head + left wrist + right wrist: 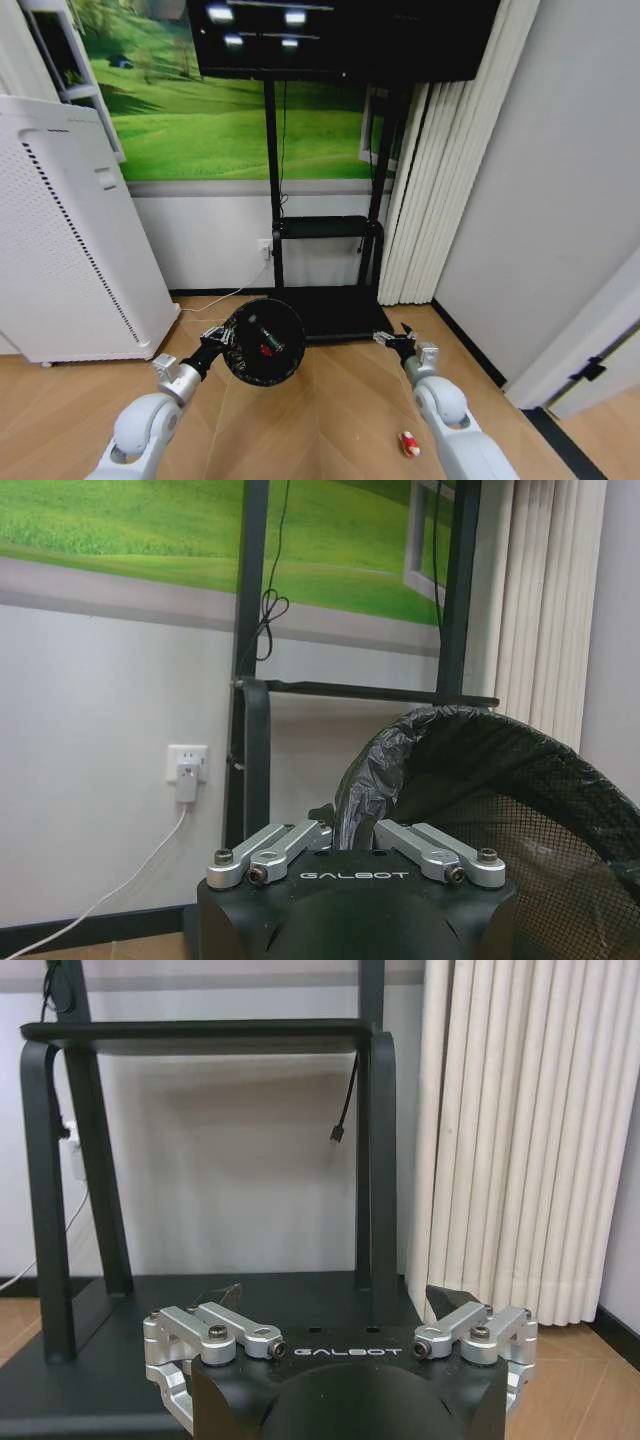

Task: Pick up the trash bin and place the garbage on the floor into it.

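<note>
Two pincers raised above the floor (330, 410).
Head view: left pincer (222, 338) clamped the trash bin (264, 342) rim, garbage inside; one can (409, 444) lay below. Right wrist view: right pincer (340, 1305) spread wide, empty.

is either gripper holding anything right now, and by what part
The left gripper holds the trash bin by its rim, lifted off the floor. The right gripper is open and holds nothing.
</note>
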